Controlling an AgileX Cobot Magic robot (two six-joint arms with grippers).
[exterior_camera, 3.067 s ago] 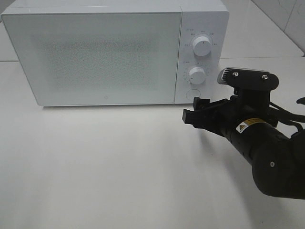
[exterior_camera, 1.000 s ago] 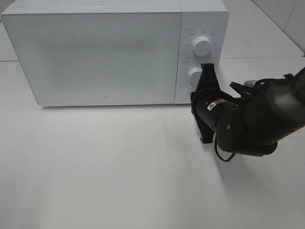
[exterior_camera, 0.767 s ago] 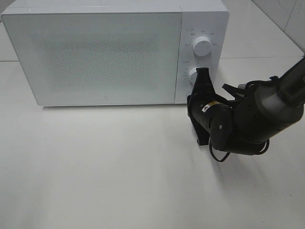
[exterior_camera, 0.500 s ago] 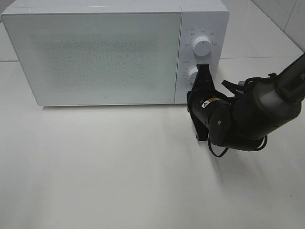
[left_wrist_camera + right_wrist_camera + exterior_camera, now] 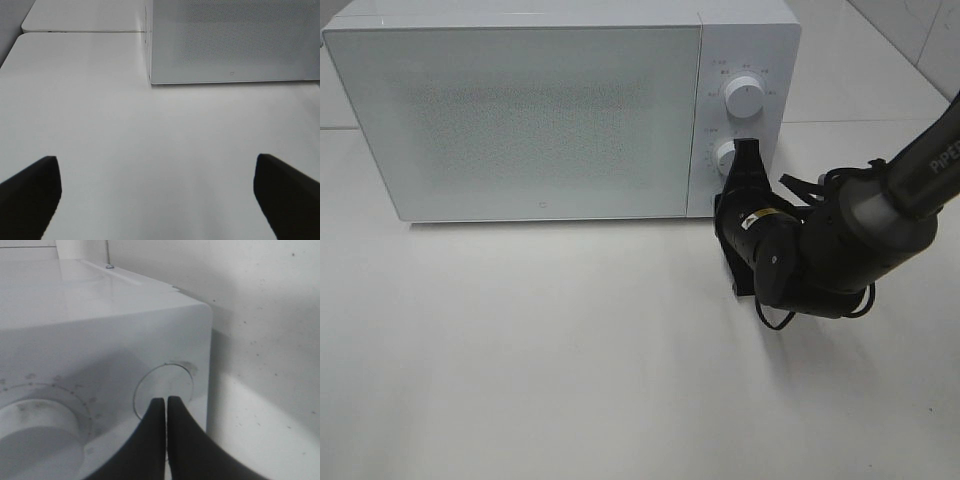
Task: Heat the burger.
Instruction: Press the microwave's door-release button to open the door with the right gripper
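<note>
The burger is hidden; the white microwave (image 5: 530, 120) stands with its door closed. My right gripper (image 5: 726, 200) is shut with nothing in it and rolled on its side at the microwave's control panel. In the right wrist view its tips (image 5: 166, 401) meet on the lower part of the round button (image 5: 165, 382), below the lower dial (image 5: 35, 432). My left gripper (image 5: 155, 160) is open and empty, hovering over bare table in front of the microwave's (image 5: 235, 45) left corner. It is outside the exterior high view.
Two white dials (image 5: 745, 97) (image 5: 728, 153) sit on the panel above the button. The right arm's black body (image 5: 830, 250) lies across the table to the right of the microwave. The white table (image 5: 570, 370) spreads in front.
The right gripper, flat and clear of the panel three seconds ago, has rolled on its side. Over the last second it edged left and closer to the button. The microwave door stays closed.
</note>
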